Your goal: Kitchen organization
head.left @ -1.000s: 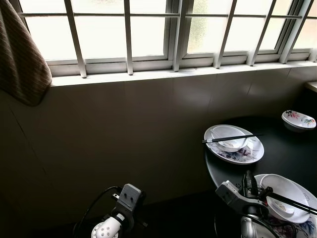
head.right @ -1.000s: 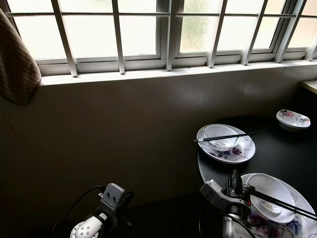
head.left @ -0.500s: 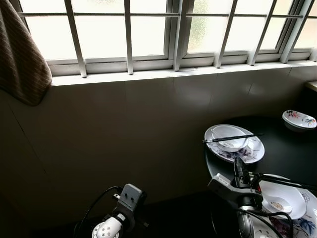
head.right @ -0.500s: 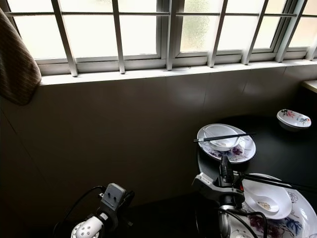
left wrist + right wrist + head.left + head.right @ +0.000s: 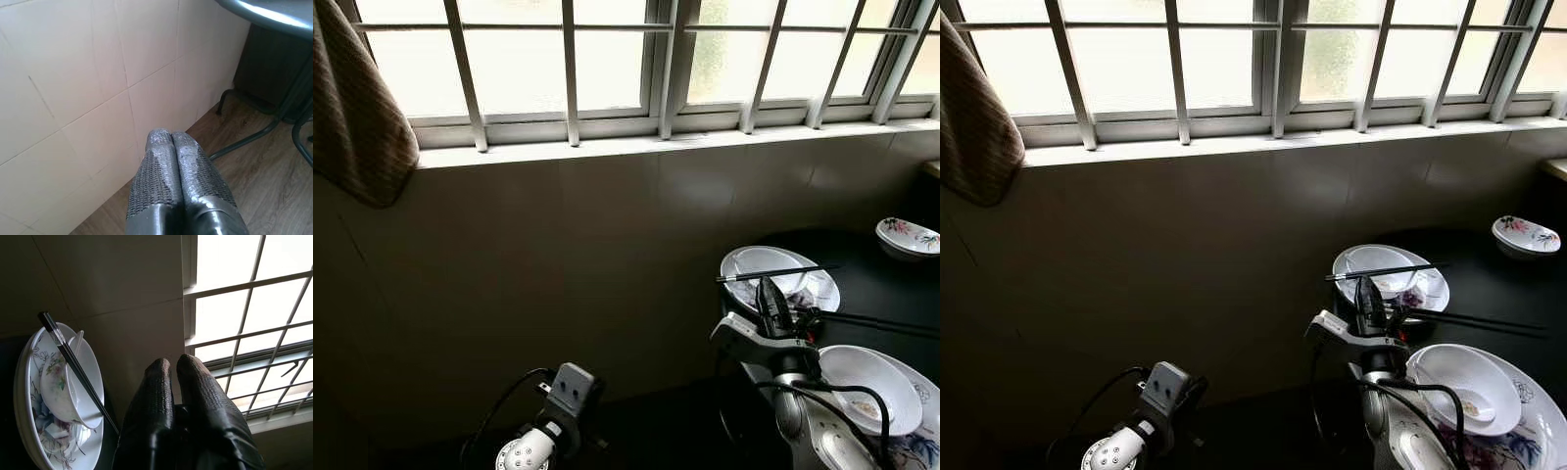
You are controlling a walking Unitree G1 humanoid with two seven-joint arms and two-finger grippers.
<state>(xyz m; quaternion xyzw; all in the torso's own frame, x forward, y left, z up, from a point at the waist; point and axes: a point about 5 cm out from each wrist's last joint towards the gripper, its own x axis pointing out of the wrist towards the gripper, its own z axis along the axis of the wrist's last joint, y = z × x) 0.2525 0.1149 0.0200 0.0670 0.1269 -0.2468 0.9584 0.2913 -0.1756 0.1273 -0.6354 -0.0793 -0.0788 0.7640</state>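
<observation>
Here the right gripper (image 5: 771, 294), fingers pinched on a pair of chopsticks (image 5: 876, 322), hung over the dark table (image 5: 871, 279) between two bowl-laden plates, while the left gripper (image 5: 173, 142), fingers together, hung idle.

right arm raised at lower right, wrist bent, right gripper (image 5: 773, 302) pointing up and forward; fingers (image 5: 159, 396) closed on a pair of black chopsticks. left arm low at lower left, idle. left gripper (image 5: 172, 142) angled downward, fingers (image 5: 159, 156) closed flush against each other, empty.
</observation>
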